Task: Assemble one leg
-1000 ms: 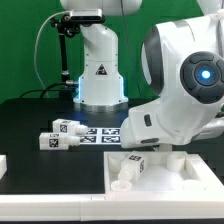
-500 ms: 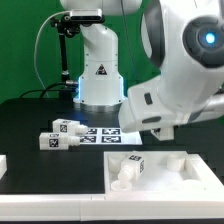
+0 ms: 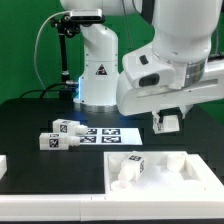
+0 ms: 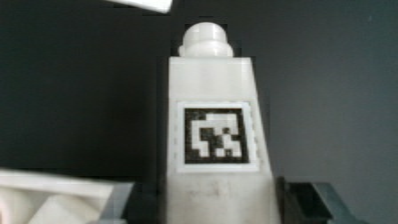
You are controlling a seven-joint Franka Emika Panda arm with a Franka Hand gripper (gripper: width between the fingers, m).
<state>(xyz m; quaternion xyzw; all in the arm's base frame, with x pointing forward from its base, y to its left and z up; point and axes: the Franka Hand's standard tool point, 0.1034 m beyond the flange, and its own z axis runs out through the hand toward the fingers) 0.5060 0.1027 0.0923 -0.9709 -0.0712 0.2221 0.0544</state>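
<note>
My gripper (image 3: pixel 168 112) hangs above the black table, behind the right part of the large white panel (image 3: pixel 175 172). It is shut on a white leg (image 3: pixel 169 123), whose lower end pokes out below the fingers. In the wrist view the leg (image 4: pixel 215 110) fills the middle, with a black-and-white tag on its face and a rounded peg at its far end. It sits between the two dark fingers (image 4: pixel 153 203) of my gripper (image 4: pixel 217 205). Another tagged leg (image 3: pixel 133 165) lies on the panel.
Two more tagged legs (image 3: pixel 58 135) lie on the table at the exterior view's left. The marker board (image 3: pixel 105 133) lies behind the panel. A white part (image 3: pixel 3 164) shows at the left edge. The robot base (image 3: pixel 98 70) stands at the back.
The arm has risen from low over the panel, carrying the leg up clear of the panel.
</note>
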